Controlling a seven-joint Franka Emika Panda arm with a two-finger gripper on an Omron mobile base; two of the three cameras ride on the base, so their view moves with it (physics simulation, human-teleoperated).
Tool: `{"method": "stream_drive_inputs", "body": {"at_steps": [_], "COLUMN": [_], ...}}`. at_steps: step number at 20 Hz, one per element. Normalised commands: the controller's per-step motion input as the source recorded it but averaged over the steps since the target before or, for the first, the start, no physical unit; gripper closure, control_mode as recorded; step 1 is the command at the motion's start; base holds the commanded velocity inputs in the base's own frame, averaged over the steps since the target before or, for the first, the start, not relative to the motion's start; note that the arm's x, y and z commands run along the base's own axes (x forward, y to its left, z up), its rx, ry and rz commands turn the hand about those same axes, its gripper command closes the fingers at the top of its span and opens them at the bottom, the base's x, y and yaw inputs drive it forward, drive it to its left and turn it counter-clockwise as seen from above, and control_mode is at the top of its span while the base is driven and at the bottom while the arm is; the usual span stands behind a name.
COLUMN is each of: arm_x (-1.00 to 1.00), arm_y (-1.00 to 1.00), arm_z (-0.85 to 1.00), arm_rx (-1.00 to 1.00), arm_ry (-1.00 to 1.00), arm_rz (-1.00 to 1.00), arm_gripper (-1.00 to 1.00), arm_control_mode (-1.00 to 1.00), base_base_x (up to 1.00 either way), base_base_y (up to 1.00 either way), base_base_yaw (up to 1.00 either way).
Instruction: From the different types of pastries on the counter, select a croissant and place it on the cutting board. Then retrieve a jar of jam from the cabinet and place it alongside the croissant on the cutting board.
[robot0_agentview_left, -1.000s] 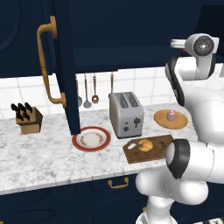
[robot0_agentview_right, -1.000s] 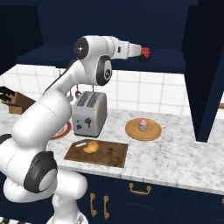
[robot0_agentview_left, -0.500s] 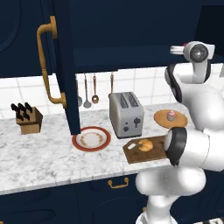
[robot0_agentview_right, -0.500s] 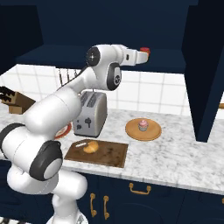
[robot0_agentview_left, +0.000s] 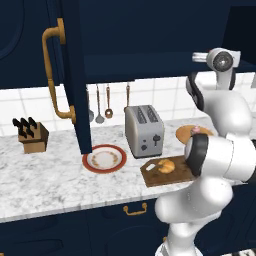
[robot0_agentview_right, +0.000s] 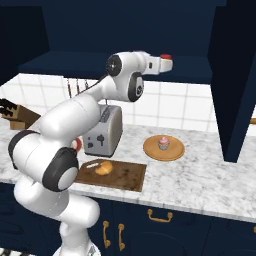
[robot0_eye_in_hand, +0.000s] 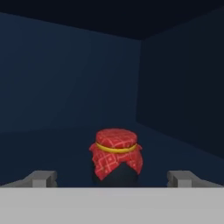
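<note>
You have the small dark jar of jam with its red checked cloth cover and gold band (robot0_eye_in_hand: 116, 159) standing upright on the floor of the dark navy wall cabinet (robot0_eye_in_hand: 65, 78), straight ahead of the two-finger gripper (robot0_eye_in_hand: 113, 178). In the hand view the jar sits centred in the gap between the two grey fingertips (robot0_eye_in_hand: 41, 177), with clear space on either side, so the fingers are spread and nothing is gripped. You cannot tell from that view how far the jar still is from the tips.

Inside the cabinet you see the back wall behind the jar and a side wall on the right of the hand view; the jar stands well apart from both, with bare shelf floor all round it. In the right base view the gripper's end shows at the cabinet's opening, with a spot of red at its tip (robot0_agentview_right: 165, 56), high above the long white-grey marbled counter (robot0_agentview_right: 200, 180). The cabinet's open door with the large curved brass handle (robot0_agentview_left: 56, 75) hangs out over the counter in the left base view.

The jar's axis is vertical, cloth top upward.

Below, the small golden-brown croissant (robot0_agentview_right: 104, 168) lies on the flat dark-brown wooden cutting board (robot0_agentview_right: 125, 176), toward the board's end nearest the silver toaster (robot0_agentview_right: 102, 132); a small knife lies beside it on the board. The pink-frosted cupcake (robot0_agentview_right: 163, 143) sits on the round light-wood plate (robot0_agentview_right: 175, 151), near the board's far corner.
</note>
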Motion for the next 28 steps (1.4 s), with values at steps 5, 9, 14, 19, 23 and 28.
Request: {"method": "stream_drive_inputs", "body": {"at_steps": [5,9,14,19,23,28], "arm_x": [0.23,0.26,0.28,0.17,0.03,0.00], "arm_y": [-0.06,-0.16,-0.18,-0.14,0.00,0.00], "arm_z": [-0.01,-0.02,-0.10,-0.11,-0.08,0.00], "arm_rx": [0.00,0.00,0.00,0.00,0.00,0.00], "arm_ry": [0.00,0.00,0.01,0.01,0.00,0.00], "arm_rz": [0.00,0.00,0.00,0.00,0.00,0.00], "arm_gripper": [-1.00,-1.00,-1.00,-1.00,1.00,1.00], "arm_control_mode": [-1.00,-1.00,-1.00,-1.00,-1.00,-1.00], "base_base_x": [0.00,0.00,0.00,0.00,0.00,0.00], "base_base_y": [0.00,0.00,0.00,0.00,0.00,0.00], "base_base_yaw": [0.00,0.00,0.00,0.00,0.00,0.00]}}
